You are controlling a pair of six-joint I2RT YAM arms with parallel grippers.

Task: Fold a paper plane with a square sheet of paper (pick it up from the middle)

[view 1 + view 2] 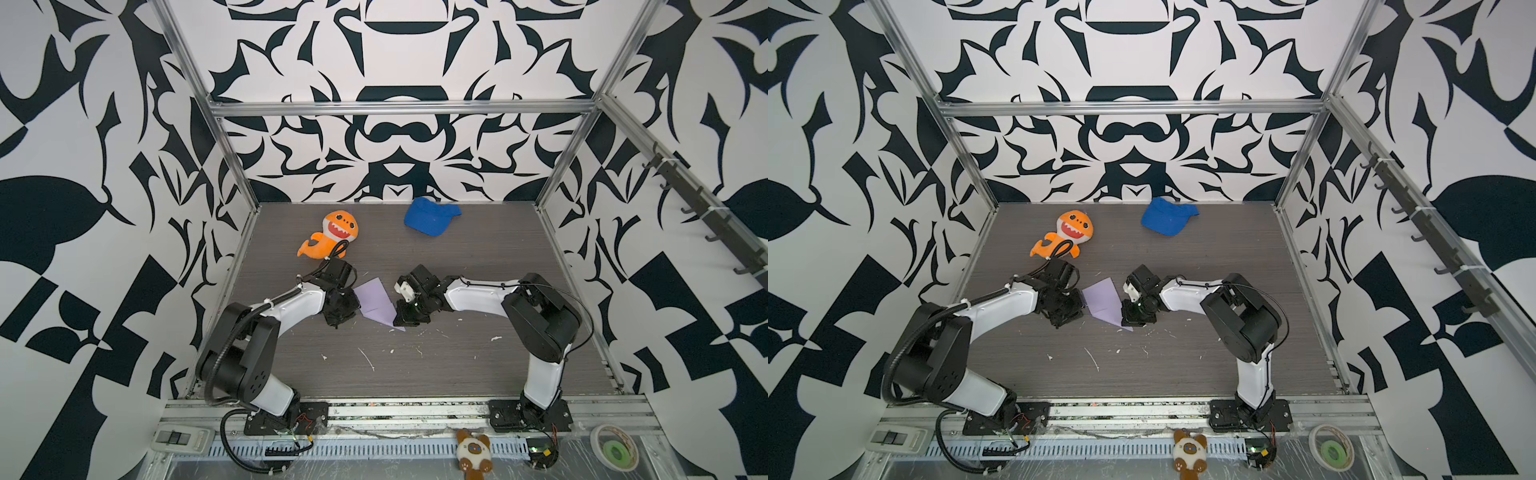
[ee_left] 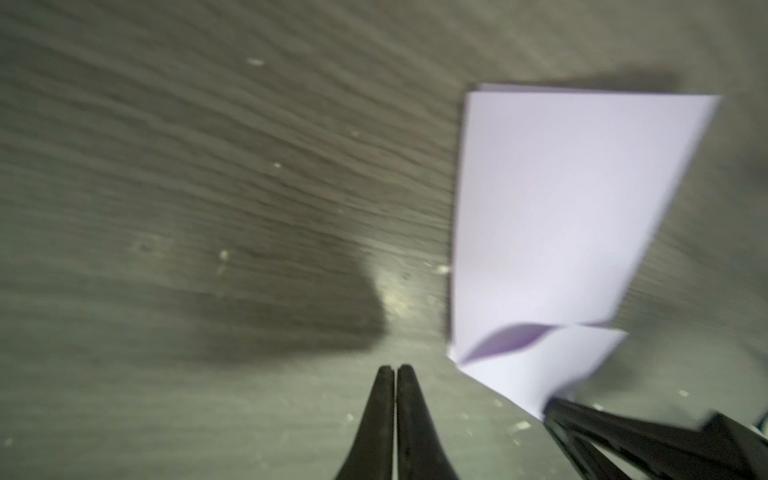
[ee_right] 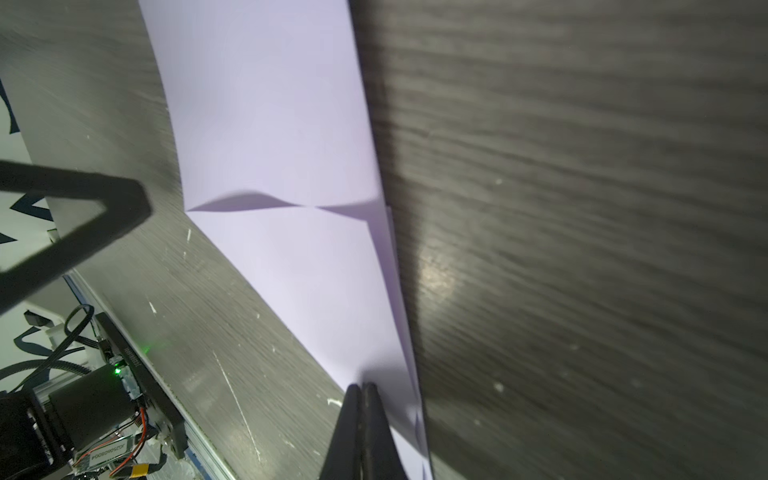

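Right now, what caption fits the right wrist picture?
Shut right gripper over folded lavender paper on the grey table.

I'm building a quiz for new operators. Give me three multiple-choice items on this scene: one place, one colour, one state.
1. Where does the paper lie?
A. against the back wall
B. between the left gripper and the right gripper
C. on the front rail

2. What colour is the cap?
A. red
B. green
C. blue

3. What state is the paper in?
A. partly folded
B. flat and unfolded
C. crumpled

Key: 1 B, both top views show it there. 2 C, its fabric is plain blue. 3 A, the right wrist view shows overlapping flaps.
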